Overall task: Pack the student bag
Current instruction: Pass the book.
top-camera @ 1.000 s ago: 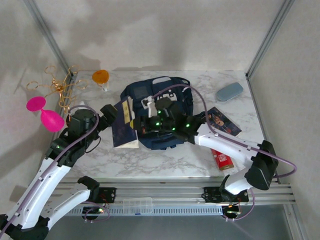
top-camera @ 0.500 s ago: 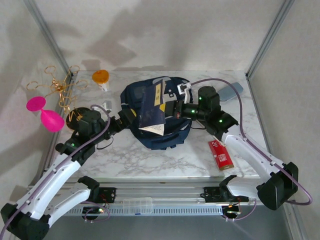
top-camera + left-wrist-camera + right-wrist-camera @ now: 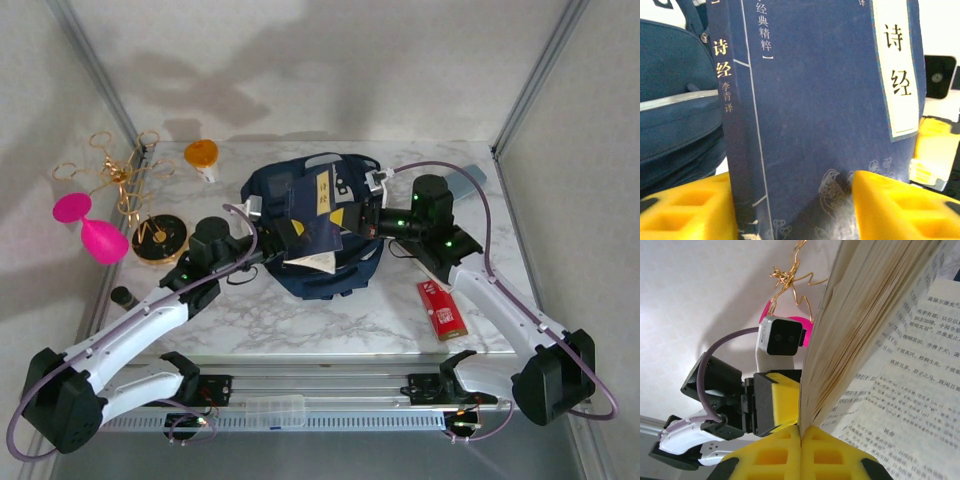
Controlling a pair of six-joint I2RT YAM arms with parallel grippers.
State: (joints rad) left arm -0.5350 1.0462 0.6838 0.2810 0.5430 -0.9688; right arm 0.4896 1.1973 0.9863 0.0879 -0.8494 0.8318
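Note:
The student bag [image 3: 262,192], a navy backpack, lies at the middle of the table; its fabric also sits left of the book [image 3: 675,125]. A dark blue book [image 3: 312,215] with Chinese titles [image 3: 815,100] is held over the bag, its pages fanned [image 3: 875,305]. My left gripper [image 3: 278,238] is open at its lower left edge, the yellow jaws apart in front of the cover [image 3: 795,200]. My right gripper [image 3: 352,222] is at the book's right side, shut on a thin edge of it [image 3: 801,432].
An orange bottle [image 3: 201,155], a gold wire piece [image 3: 115,175], a pink object [image 3: 85,225] and a black-and-gold disc [image 3: 160,238] lie at the left. A red box [image 3: 441,308] lies front right. A grey-blue case [image 3: 470,177] sits behind the right arm.
The right gripper carried the book from the bag's left side to above the bag. The left arm followed to the right and its jaws are still open at the book.

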